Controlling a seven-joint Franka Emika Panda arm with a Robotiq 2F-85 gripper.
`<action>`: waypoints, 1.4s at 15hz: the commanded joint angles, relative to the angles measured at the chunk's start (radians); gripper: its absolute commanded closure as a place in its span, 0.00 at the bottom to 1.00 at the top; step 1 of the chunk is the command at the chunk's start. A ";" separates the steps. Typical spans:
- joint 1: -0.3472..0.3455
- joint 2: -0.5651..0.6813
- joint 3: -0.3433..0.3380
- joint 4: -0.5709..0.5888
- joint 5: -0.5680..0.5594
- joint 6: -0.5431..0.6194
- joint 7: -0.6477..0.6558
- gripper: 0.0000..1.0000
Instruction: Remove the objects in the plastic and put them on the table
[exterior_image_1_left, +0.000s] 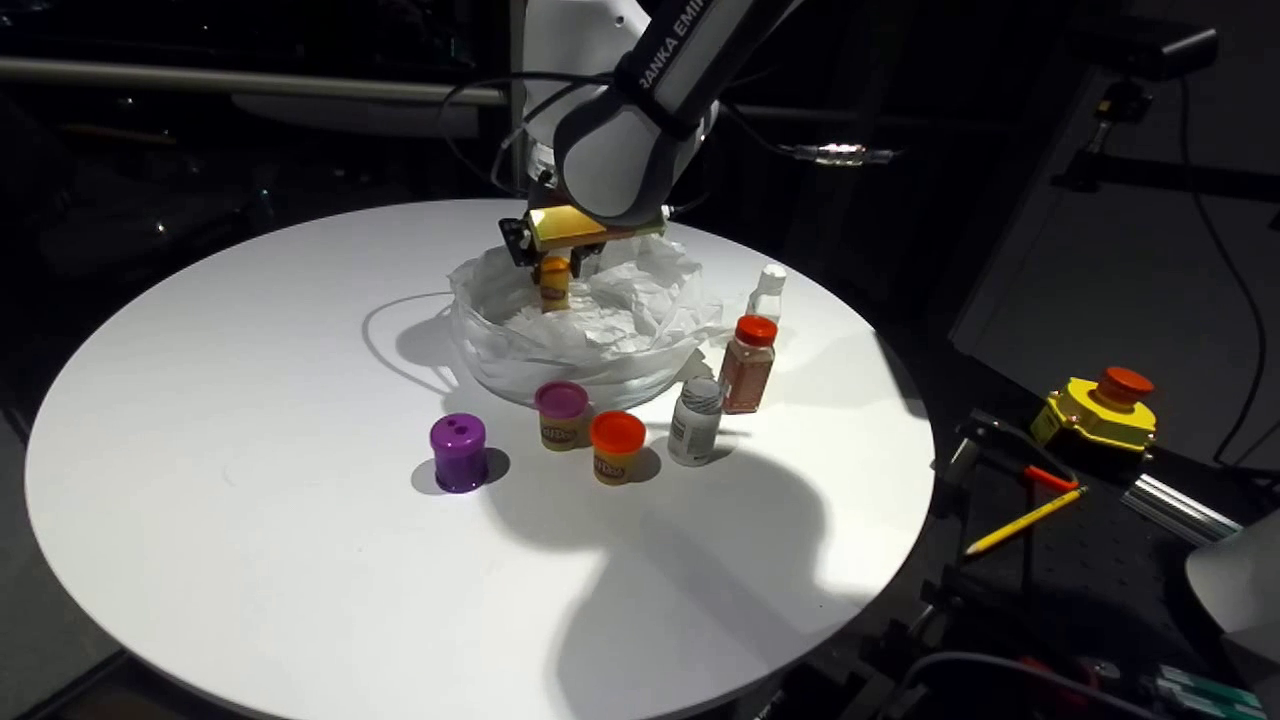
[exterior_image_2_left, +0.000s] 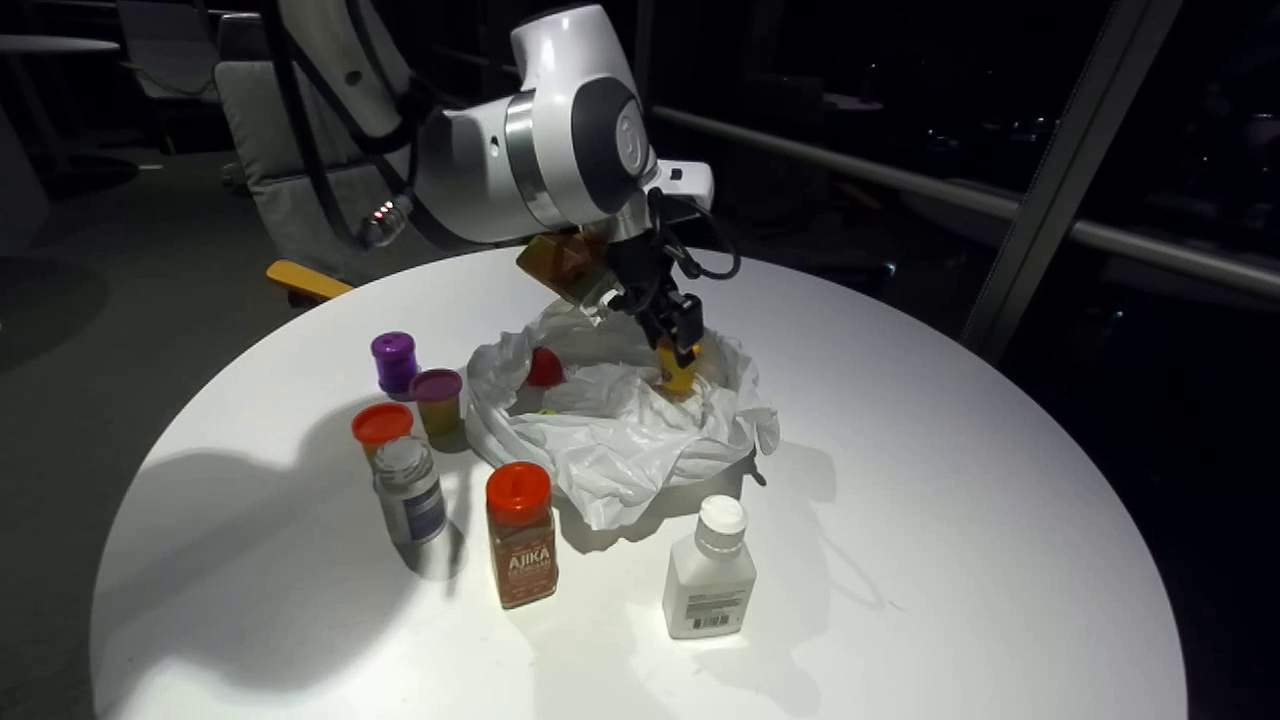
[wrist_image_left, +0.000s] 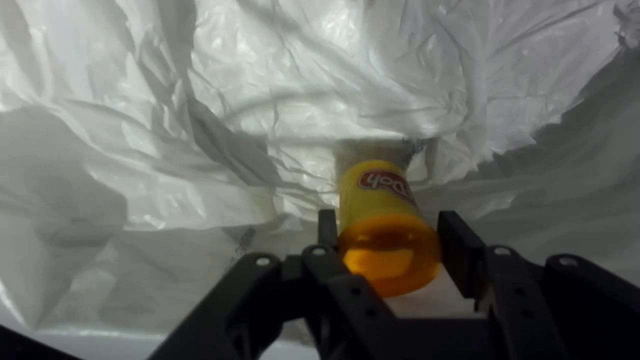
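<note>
Jaws of the gripper stand part-way apart, a finger against either side of the orange lid of a yellow tub, and appear to have it held. The tub hangs within the bag, its base pointing into crumpled plastic; whether it touches the folds is hard to tell. Since the hold looks to be on the lid alone, the likeliest trouble is the lid popping off, or the tub twisting loose, should its base catch a fold on the way up. A snagged fold could also bring the bag along, light as it probably is. Dragged, it might shove the mauve-lid tub, just beside it, into the red-lid tub, then the grey bottle, which looks tall enough to topple. A tug could also bury the red thing that sits inside near the bag's edge. Setting down on the table carries its own risk: close to the spice jar or white bottle, a spreading finger could clip either, and letting go too high could tip the yellow tub.
</note>
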 joint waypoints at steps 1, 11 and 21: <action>0.148 -0.113 -0.118 -0.116 -0.048 -0.003 0.073 0.72; 0.314 -0.479 -0.107 -0.461 -0.303 -0.124 0.211 0.72; 0.238 -0.568 0.225 -0.643 -0.398 -0.033 0.253 0.72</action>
